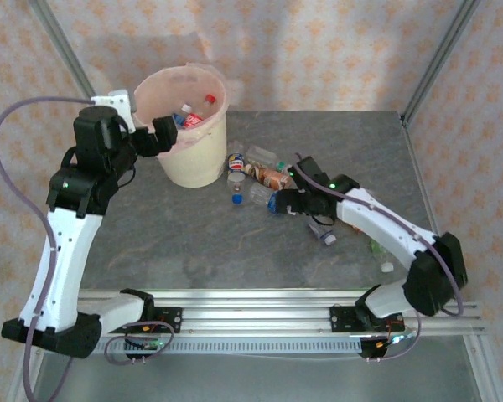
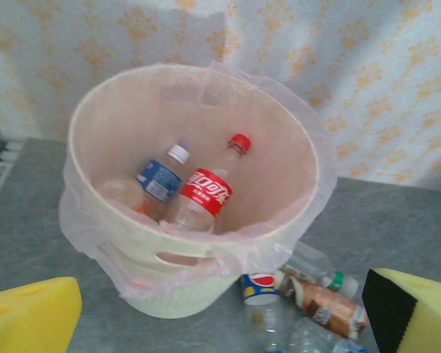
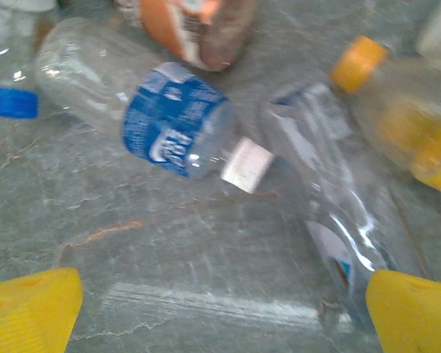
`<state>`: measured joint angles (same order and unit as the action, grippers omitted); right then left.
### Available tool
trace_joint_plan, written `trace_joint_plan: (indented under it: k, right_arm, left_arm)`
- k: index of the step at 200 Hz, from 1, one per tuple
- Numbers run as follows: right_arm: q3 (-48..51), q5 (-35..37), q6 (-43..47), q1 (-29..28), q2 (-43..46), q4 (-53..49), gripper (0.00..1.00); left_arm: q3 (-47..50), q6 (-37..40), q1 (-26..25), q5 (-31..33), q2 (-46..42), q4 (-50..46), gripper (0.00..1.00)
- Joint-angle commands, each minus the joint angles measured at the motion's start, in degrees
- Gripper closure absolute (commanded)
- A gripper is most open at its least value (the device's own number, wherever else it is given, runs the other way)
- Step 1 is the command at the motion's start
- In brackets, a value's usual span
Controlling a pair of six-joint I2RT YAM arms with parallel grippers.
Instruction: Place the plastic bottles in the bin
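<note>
We are holding our left claw (image 1: pixel 164 134) wide open and empty above the bin (image 1: pixel 193 166), where at least three bottles (image 2: pixel 206 193) are lying. Our right claw (image 3: pixel 220 316) is hanging open low over the loose bottles (image 3: pixel 169 132) on the table (image 1: pixel 151 243), ready to grab one.

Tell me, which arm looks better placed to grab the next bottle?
Right, probably: the right fingers are open close above the blue-labelled bottle lying on the table; the left fingers are up beside the bin.
</note>
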<state>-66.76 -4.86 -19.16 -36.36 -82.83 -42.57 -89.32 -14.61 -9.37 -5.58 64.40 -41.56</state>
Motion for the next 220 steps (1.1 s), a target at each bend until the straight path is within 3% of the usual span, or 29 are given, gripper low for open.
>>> trace_joint_plan:
  k: [1, 55, 109, 176, 220]
  right_arm:
    - [-5.1, 2.7, 6.4, -2.1, -5.5, -0.5, 0.01]
    - [-14.6, 2.7, 16.3, -3.4, -18.9, -1.3, 0.01]
    - [-18.7, 1.9, 22.8, -3.4, -25.8, -1.0, 0.01]
    - [-21.7, 7.6, 23.7, -3.4, -31.2, -3.3, 0.01]
    - [-19.2, 3.4, 22.2, -3.4, -31.1, -2.0, 0.01]
  left_arm:
    - [3.8, -6.4, -0.1, -0.6, -3.8, 6.6, 0.0]
    - [5.6, -6.1, 0.0, 2.2, -5.7, 4.4, 0.0]
    - [6.2, -5.9, -0.1, 2.1, -5.0, 4.4, 0.0]
    - [6.0, -5.5, -0.1, 2.1, -4.5, 4.5, 0.0]
    - [6.0, -5.6, -0.1, 2.1, -4.4, 4.4, 0.0]
